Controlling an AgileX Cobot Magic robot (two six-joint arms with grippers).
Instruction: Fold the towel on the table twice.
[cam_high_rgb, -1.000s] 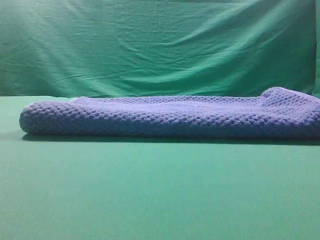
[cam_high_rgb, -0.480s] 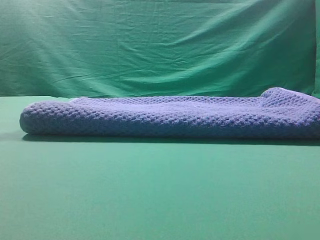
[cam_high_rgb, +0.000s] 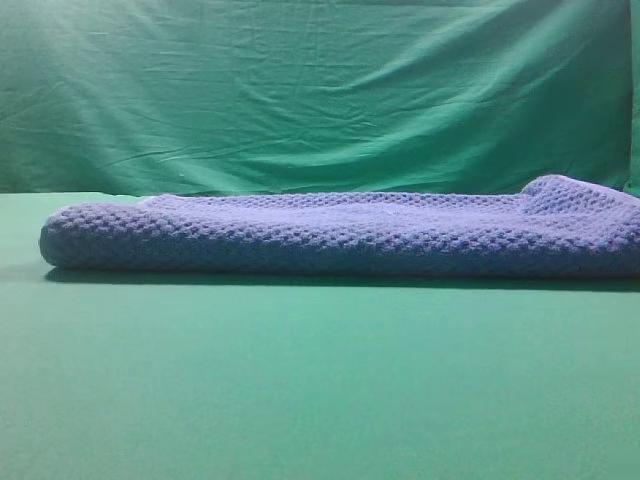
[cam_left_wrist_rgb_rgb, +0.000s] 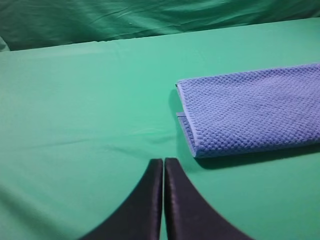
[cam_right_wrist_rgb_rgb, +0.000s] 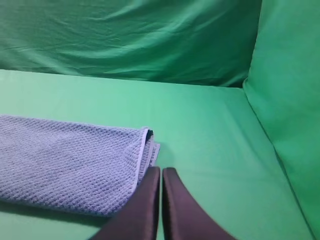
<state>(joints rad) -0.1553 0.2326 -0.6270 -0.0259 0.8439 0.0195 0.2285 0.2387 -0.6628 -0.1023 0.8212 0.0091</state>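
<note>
A: Let us start with the biggest thing. The table (cam_high_rgb: 320, 390) is a flat, smooth, matte green surface, and behind it hangs a wrinkled green backdrop (cam_high_rgb: 320, 90).

B: And the towel (cam_high_rgb: 340, 235)?

A: It lies on the table as a long, low, layered strip. Its long axis runs from left to right in the exterior high view, and its right end goes to the edge of that view. The cloth is thick, blue-grey, with a bumpy waffle texture. At the short ends the stacked edges are visible, so I judge both folds are already made.

B: Which arm is nearer to it?

A: Each one is near its own end. In the left wrist view the towel (cam_left_wrist_rgb_rgb: 250, 112) lies ahead and to the right of the left gripper (cam_left_wrist_rgb_rgb: 163, 167), apart from it. In the right wrist view the towel (cam_right_wrist_rgb_rgb: 65, 165) lies ahead and to the left of the right gripper (cam_right_wrist_rgb_rgb: 161, 175), whose tips are just beside the layered end; touching or not, I cannot tell.

B: Their state?

A: Both have the black fingers pressed together, with nothing between them. I think no fold is left to make.
</note>
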